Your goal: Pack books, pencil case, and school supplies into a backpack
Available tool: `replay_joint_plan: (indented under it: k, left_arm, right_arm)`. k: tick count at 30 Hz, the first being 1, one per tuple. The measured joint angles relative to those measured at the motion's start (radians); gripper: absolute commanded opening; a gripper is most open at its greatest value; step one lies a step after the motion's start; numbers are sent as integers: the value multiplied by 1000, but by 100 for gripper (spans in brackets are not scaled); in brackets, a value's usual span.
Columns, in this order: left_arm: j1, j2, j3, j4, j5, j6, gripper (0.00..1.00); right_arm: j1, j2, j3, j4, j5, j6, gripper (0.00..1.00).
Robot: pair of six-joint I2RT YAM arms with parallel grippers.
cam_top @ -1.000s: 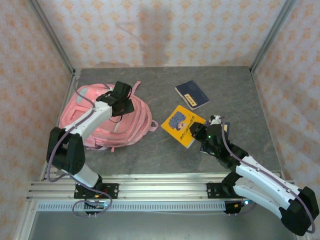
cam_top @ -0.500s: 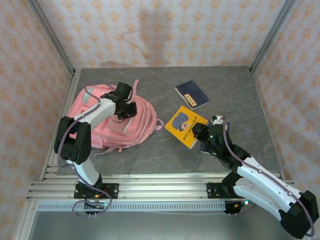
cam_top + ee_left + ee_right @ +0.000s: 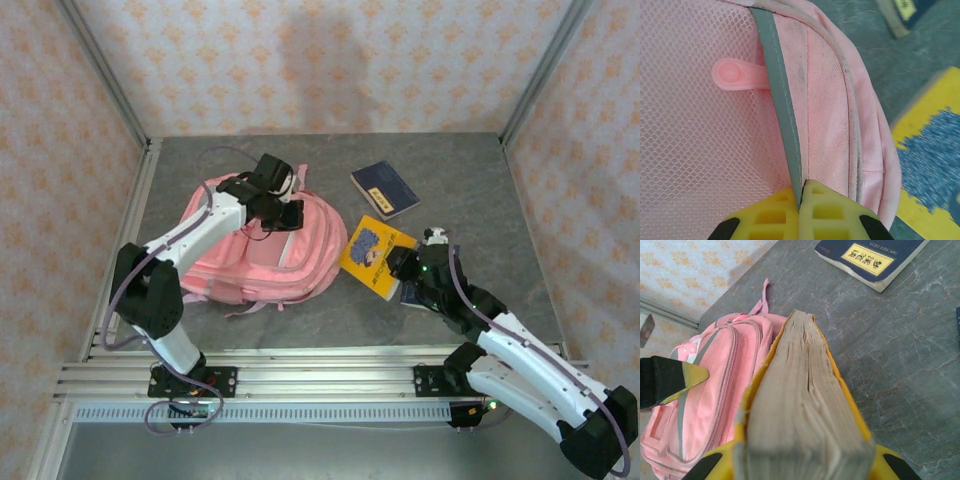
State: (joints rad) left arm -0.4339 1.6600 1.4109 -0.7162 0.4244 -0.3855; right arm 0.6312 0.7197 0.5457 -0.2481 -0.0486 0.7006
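White-and-black arms [image 3: 530, 365] (yellow fingertips [image 3: 770, 220])

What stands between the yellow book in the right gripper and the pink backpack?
Nothing visible: the yellow book, held by the right gripper, is beside the backpack. The left gripper is shut on the backpack's grey strip.

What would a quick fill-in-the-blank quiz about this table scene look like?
1. The left gripper is pinched shut on a grey strip of the ____ backpack.
2. The right gripper holds a thick book whose cover is ____.
3. The navy book with the yellow label lies flat on the ____.

Missing words: pink; yellow; table.
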Motion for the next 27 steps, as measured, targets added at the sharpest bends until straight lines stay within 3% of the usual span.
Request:
replay_joint_plan:
  k: [7, 18, 27]
  left_arm:
    - [8, -113, 23, -66, 12, 27, 0]
    - [8, -124, 70, -146, 47, 59, 0]
    - [8, -148, 94, -163, 74, 63, 0]
  right_arm:
    - [0, -18, 28, -59, -1, -15, 0]
    - [0, -60, 195, -186, 14, -60, 0]
    - [-1, -47, 208, -196, 0, -2, 0]
